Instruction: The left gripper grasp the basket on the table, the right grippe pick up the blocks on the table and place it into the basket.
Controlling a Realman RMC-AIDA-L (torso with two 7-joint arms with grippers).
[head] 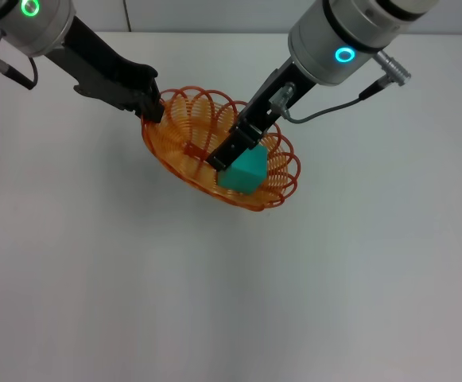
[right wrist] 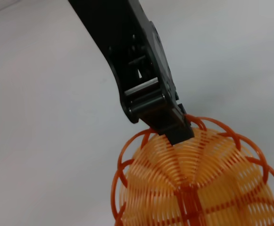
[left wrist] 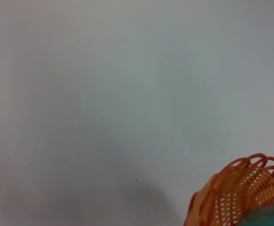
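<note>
Cube (head: 245, 172) lies released from the right gripper (head: 229, 159) in the basket (head: 184, 163), toward its 4 o'clock rim, while the left gripper (head: 153, 109) clamps the rim at 10 o'clock.

Light: bright, even, diffuse.
Shadows: faint, soft on table (head: 95, 278).
Focus: left wrist view blurred; basket (left wrist: 240, 197) perhaps defocused.
</note>
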